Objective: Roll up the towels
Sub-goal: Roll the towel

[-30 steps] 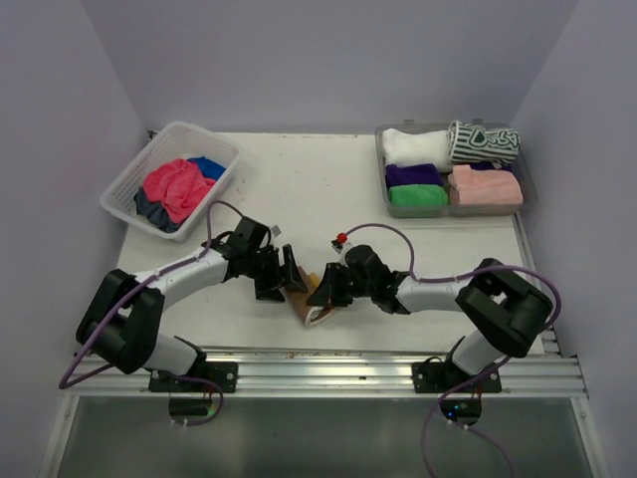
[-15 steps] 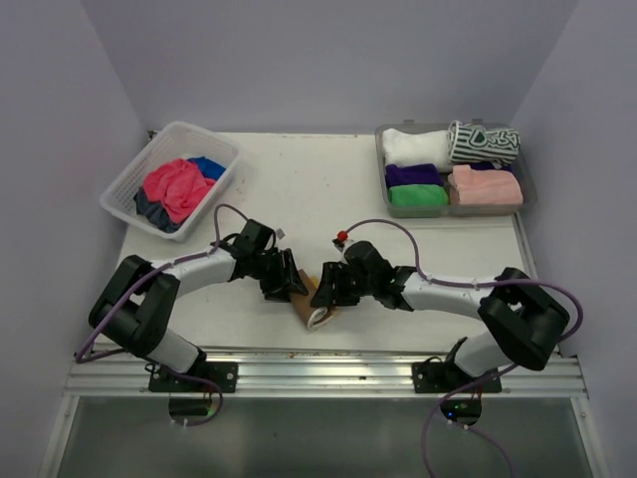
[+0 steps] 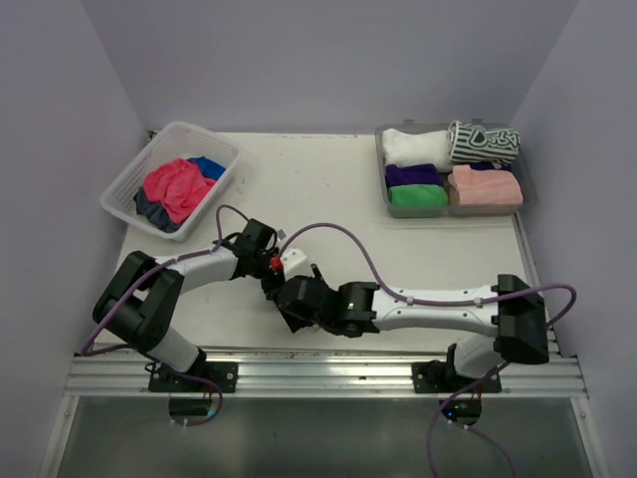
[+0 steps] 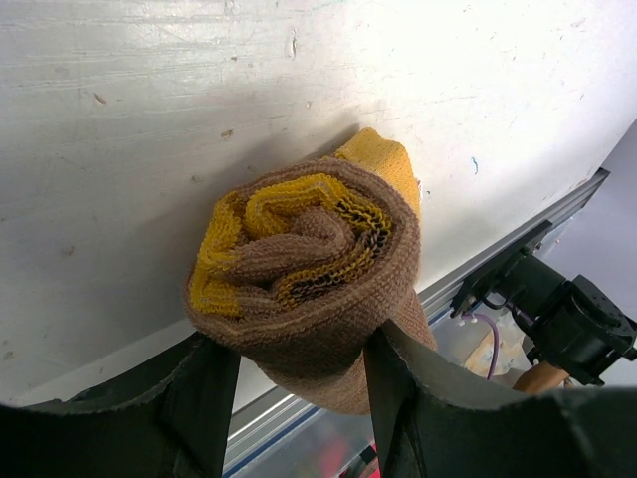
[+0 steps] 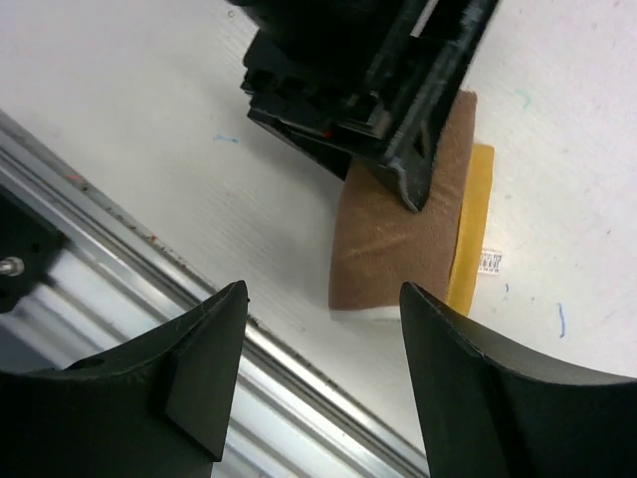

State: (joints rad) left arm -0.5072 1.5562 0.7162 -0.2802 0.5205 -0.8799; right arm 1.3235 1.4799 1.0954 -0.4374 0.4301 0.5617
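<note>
A rolled yellow-and-brown towel (image 4: 309, 269) lies near the table's front edge. My left gripper (image 4: 299, 383) is shut on it, one finger on each side of the roll, which faces the left wrist camera end-on. In the right wrist view the same towel (image 5: 398, 234) shows as a brown roll with a yellow edge, the left gripper's black fingers (image 5: 398, 149) clamped on its far end. My right gripper (image 5: 323, 299) hangs open just in front of the roll's near end, holding nothing. In the top view the right gripper (image 3: 297, 309) covers the towel.
A white lattice basket (image 3: 117, 194) at the back left holds loose pink (image 3: 174, 187), blue and dark towels. A grey tray (image 3: 448, 211) at the back right holds rolled towels, among them a striped one (image 3: 483, 142). The metal rail (image 5: 119, 259) runs along the table's near edge.
My right gripper has opened, let go of the roll and swung left across it. My left gripper has closed on the roll.
</note>
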